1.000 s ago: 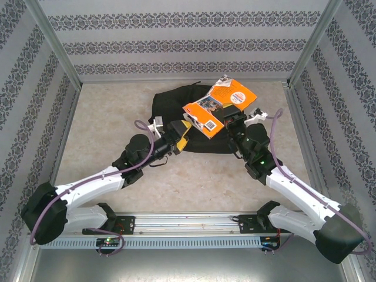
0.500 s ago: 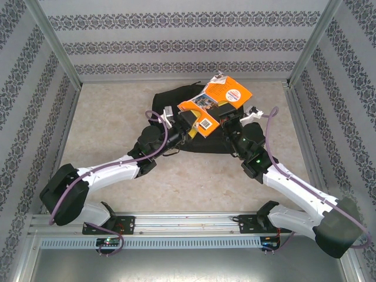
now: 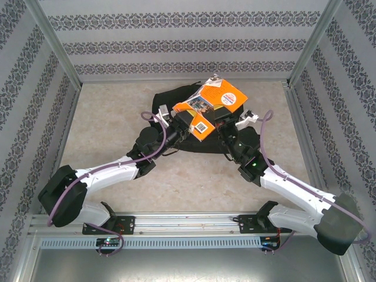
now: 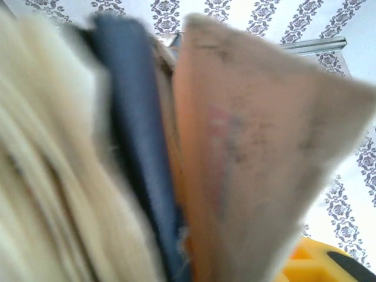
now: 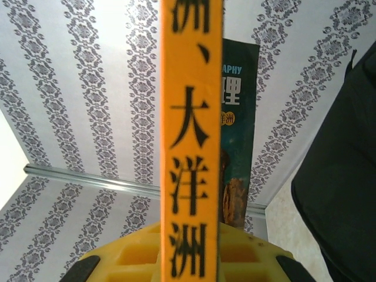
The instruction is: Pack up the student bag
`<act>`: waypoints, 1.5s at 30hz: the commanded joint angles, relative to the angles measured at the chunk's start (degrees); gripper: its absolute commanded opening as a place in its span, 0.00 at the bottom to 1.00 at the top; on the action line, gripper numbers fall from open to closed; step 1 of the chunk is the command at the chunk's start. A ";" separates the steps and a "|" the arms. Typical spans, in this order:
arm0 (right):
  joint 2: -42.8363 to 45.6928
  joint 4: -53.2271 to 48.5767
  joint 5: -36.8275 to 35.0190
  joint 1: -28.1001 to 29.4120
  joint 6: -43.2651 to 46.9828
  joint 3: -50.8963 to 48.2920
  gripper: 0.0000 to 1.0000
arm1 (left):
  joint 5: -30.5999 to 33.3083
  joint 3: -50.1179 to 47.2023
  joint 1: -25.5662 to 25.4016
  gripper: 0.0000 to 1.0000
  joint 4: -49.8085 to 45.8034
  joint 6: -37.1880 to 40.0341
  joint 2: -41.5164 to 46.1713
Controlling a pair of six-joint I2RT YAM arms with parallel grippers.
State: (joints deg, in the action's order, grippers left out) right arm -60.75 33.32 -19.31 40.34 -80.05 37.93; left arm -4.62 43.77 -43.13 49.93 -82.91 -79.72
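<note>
An orange book (image 3: 214,100) hangs tilted above the student bag (image 3: 167,103), a black soft backpack lying at the back middle of the table. My right gripper (image 3: 225,114) is shut on the book's near edge; in the right wrist view the orange spine (image 5: 191,147) stands upright between the yellow pads (image 5: 247,258). A teal cover (image 5: 238,135) shows just behind the spine. My left gripper (image 3: 187,124) is at the book's near-left corner. The left wrist view shows blurred pages (image 4: 35,176) and a cover (image 4: 247,147) close up, hiding how the jaws stand.
Patterned walls and metal posts (image 3: 53,41) enclose the table on three sides. Bare beige tabletop (image 3: 106,129) lies left and in front of the backpack. The backpack's dark fabric (image 5: 346,176) sits at the right of the right wrist view.
The left arm reached forward and right until its gripper met the book's near-left corner. The right gripper carried the book slightly left and farther over the backpack.
</note>
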 commanded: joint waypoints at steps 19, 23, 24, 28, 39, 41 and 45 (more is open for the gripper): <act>6.72 -16.54 -2.66 0.87 8.77 -4.00 0.53 | -1.47 -6.35 13.00 0.00 -29.20 15.75 27.81; 4.58 -24.18 3.08 -1.75 16.04 -1.44 0.54 | -1.83 -1.83 18.57 0.00 -49.41 23.74 35.94; 3.20 -26.56 4.51 -2.50 18.44 0.30 0.54 | -2.21 0.10 20.01 0.00 -54.61 25.89 37.05; -4.16 -35.63 11.47 -5.22 28.90 10.15 0.54 | 1.21 6.36 22.79 0.00 -70.43 33.79 39.13; -37.04 -57.23 33.56 -4.09 48.16 42.63 0.35 | 11.39 8.54 22.82 0.00 -82.18 39.55 41.64; -41.99 -61.76 34.21 -2.74 50.54 47.71 0.29 | 12.40 9.18 22.88 0.00 -82.89 40.41 41.81; -48.49 -66.59 33.99 -0.96 53.59 52.39 0.24 | 13.19 9.61 22.87 0.00 -84.01 40.86 42.36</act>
State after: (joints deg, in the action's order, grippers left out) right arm -107.18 -24.80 12.12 38.41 -31.64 87.31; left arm 6.31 50.41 -20.86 -34.61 -44.36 -38.96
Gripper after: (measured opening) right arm 0.248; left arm 0.136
